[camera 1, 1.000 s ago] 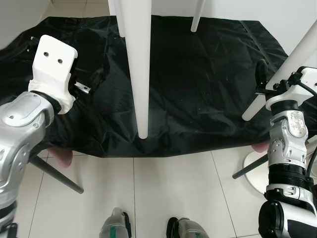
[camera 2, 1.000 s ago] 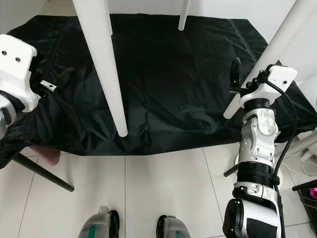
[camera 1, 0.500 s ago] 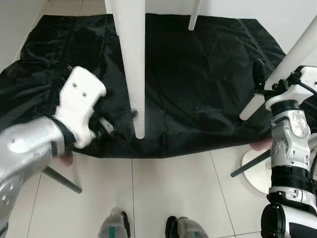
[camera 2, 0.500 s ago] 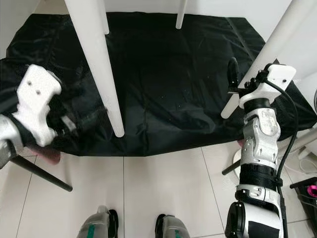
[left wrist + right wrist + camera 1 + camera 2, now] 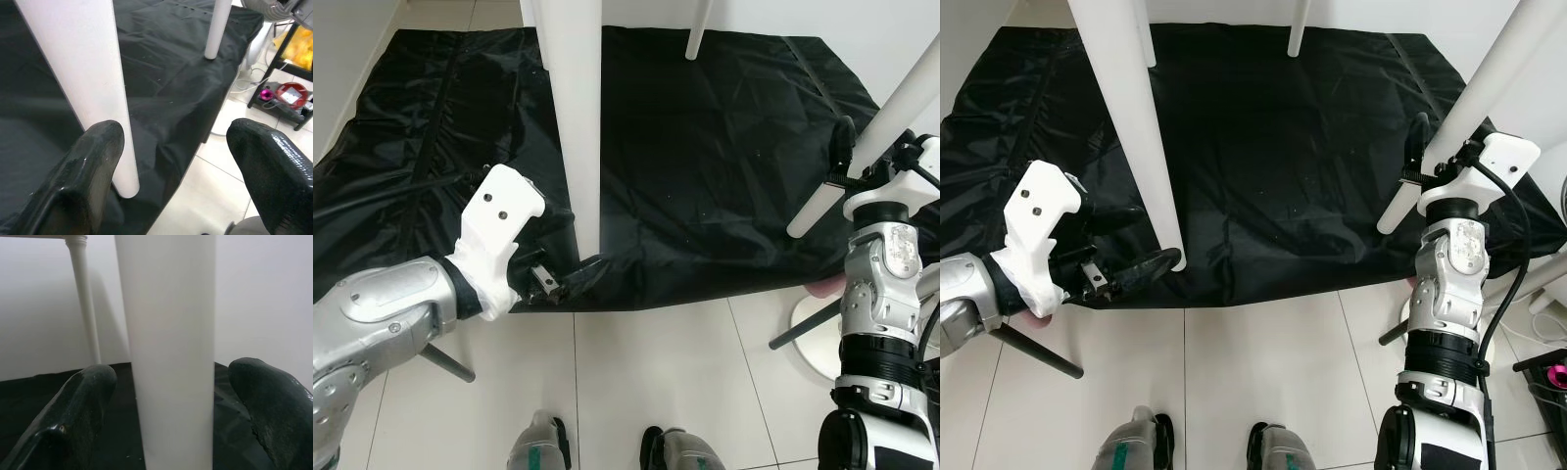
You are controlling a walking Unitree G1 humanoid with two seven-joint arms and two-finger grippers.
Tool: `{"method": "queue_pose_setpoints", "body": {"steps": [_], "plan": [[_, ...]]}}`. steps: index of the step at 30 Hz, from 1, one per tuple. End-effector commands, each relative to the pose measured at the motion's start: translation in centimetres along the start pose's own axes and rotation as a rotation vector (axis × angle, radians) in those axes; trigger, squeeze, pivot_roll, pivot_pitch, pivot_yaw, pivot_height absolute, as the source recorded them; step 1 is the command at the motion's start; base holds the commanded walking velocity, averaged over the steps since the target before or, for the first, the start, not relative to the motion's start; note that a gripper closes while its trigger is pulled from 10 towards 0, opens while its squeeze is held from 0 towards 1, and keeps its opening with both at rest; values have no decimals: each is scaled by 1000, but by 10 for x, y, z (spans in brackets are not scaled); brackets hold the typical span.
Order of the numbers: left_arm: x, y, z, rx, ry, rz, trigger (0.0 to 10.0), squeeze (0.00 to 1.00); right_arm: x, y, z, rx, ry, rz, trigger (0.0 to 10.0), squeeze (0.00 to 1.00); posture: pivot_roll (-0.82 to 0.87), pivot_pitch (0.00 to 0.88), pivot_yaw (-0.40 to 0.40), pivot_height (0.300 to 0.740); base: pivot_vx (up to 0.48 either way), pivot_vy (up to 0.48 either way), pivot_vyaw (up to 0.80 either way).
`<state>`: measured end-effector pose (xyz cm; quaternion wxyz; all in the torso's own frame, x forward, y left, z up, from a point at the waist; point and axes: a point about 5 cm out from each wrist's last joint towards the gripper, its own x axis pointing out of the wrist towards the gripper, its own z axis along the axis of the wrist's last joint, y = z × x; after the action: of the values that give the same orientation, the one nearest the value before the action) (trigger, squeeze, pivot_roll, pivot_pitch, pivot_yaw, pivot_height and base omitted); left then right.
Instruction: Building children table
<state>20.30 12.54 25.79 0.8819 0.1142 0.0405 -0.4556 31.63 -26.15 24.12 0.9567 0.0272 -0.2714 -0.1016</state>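
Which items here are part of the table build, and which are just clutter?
Job: near white table leg; right white table leg; far table leg; left gripper; right gripper.
Lying about: black cloth; red and pink items on a shelf.

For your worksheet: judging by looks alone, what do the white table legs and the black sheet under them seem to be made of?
Table legs: smooth, matte white and tapered to rounded ends, likely painted wood or plastic; the look leaves that open.
Black sheet: thin synthetic fabric or plastic film, probably nylon-like, judging by its fine creases and faint sheen.
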Motion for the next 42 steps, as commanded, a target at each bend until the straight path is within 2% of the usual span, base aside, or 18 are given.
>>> {"method": "queue_pose_setpoints", "body": {"steps": [1, 11, 16, 18, 21, 26, 27, 29, 30, 32, 33, 35, 39, 42], "plan": [[1, -10, 1, -16, 1, -142, 10000, 0, -5, -5, 2, -18, -1, -45, 10000, 0, 50, 145, -18, 740, 0, 0, 0], [11, -15, 1, -49, -22, -217, 10000, 0, -17, -4, 2, -11, 6, -86, 10000, 0, 26, 150, 5, 740, 0, 0, 0], [20, -9, 1, -79, -43, -210, 10000, 0, -25, -3, 6, -7, -1, -106, 10000, 0, 7, 150, 20, 740, 0, 0, 0], [26, -1, 2, -88, -61, -161, 10000, 0, -29, -2, 6, -7, -1, -125, 10000, 0, -3, 152, 29, 740, 0, 0, 0], [28, 2, 2, -96, -68, -141, 10000, 0, -31, -2, 7, -8, 0, -134, 10000, 0, -3, 152, 29, 740, 0, 0, 0], [41, 20, 1, -117, -112, 10, 10000, 0, -49, 3, 7, -22, 13, -209, 10000, 0, -13, 148, 38, 740, 0, 0, 0], [42, 25, 2, -136, -125, 42, 10000, 0, -51, 4, 6, -20, 16, -219, 10000, 0, -12, 147, 39, 740, 0, 0, 0], [42, 25, 2, -136, -125, 42, 10000, 0, -51, 4, 6, -20, 16, -219, 10000, 0, -12, 147, 39, 740, 0, 0, 0], [42, 33, 4, -128, -142, 91, 10000, 0, -56, 7, 5, -13, 25, -224, 10000, 0, -12, 144, 41, 740, 0, 0, 0], [42, 33, 4, -128, -142, 91, 10000, 0, -56, 7, 5, -13, 25, -224, 10000, 0, -12, 144, 41, 740, 0, 0, 0], [43, 41, 4, -141, -147, 132, 10000, 0, -59, 12, 3, 0, 38, -218, 10000, 0, -11, 143, 42, 740, 0, 0, 0], [42, 45, 2, -145, -141, 160, 10000, 0, -63, 18, -1, 12, 56, -203, 10000, 0, -5, 142, 52, 740, 0, 0, 0], [41, 44, 0, -131, -133, 168, 10000, 0, -67, 24, -4, 27, 72, -179, 10000, 0, -5, 142, 52, 740, 0, 0, 0], [37, 17, -17, -93, -59, 65, 10000, 0, -82, 38, -14, 103, 137, -27, 10000, 0, 5, 138, 46, 740, 0, 0, 0]]}}
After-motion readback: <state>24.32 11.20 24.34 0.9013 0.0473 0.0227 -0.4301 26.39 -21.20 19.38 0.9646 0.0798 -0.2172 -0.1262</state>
